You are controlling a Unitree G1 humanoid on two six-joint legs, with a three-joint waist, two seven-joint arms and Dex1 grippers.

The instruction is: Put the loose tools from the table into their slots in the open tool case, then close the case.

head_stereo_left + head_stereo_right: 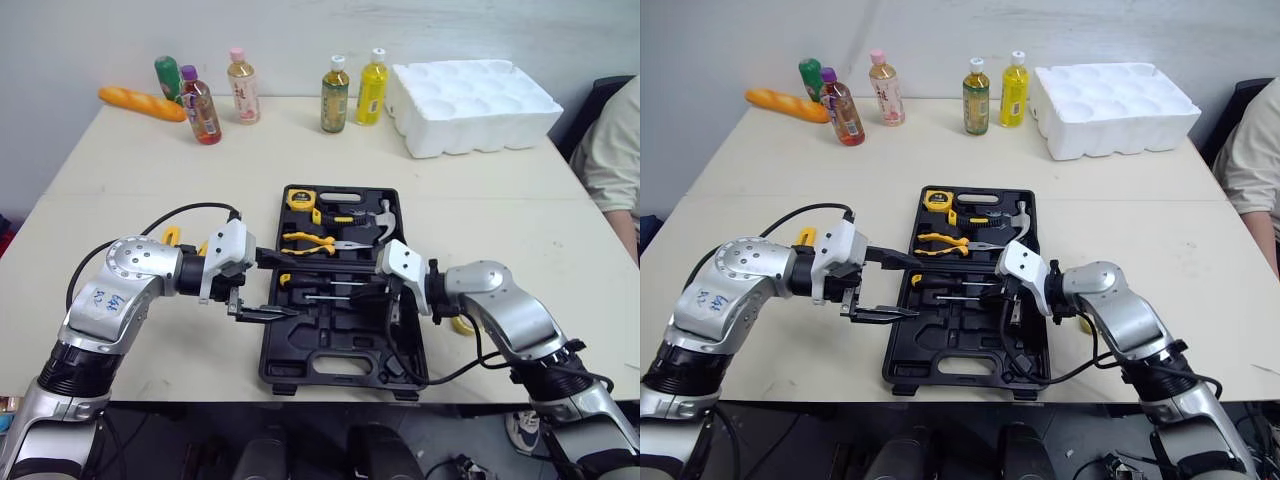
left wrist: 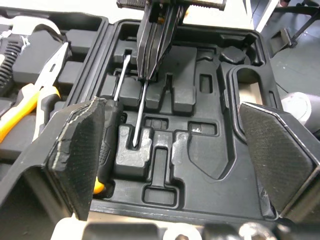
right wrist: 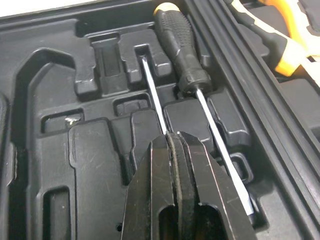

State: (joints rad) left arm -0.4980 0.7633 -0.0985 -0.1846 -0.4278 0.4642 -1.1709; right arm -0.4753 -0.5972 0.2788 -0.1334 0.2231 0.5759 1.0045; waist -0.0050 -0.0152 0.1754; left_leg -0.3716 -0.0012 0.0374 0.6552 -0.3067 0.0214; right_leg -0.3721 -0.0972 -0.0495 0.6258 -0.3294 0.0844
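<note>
The black tool case (image 1: 340, 375) lies open in the middle of the table, holding a tape measure (image 1: 300, 198), yellow-handled pliers (image 1: 310, 240) and a hammer (image 1: 385, 215). A black-handled screwdriver (image 3: 182, 45) rests in its slot. Beside it runs a second screwdriver's bare shaft (image 3: 152, 87), its tip in a moulded notch. My right gripper (image 3: 175, 137) is shut empty by this shaft, low over the case's lower half (image 1: 385, 292). At the case's left edge my left gripper (image 1: 268, 285) is open, with one finger (image 2: 75, 155) on each side of the slots.
Several drink bottles (image 1: 335, 95), a bread loaf (image 1: 140, 103) and a white foam tray (image 1: 470, 105) stand along the table's far edge. A person's sleeve (image 1: 615, 150) shows at the right. Yellow items lie under my left arm (image 1: 172, 237) and beside my right arm (image 1: 462, 325).
</note>
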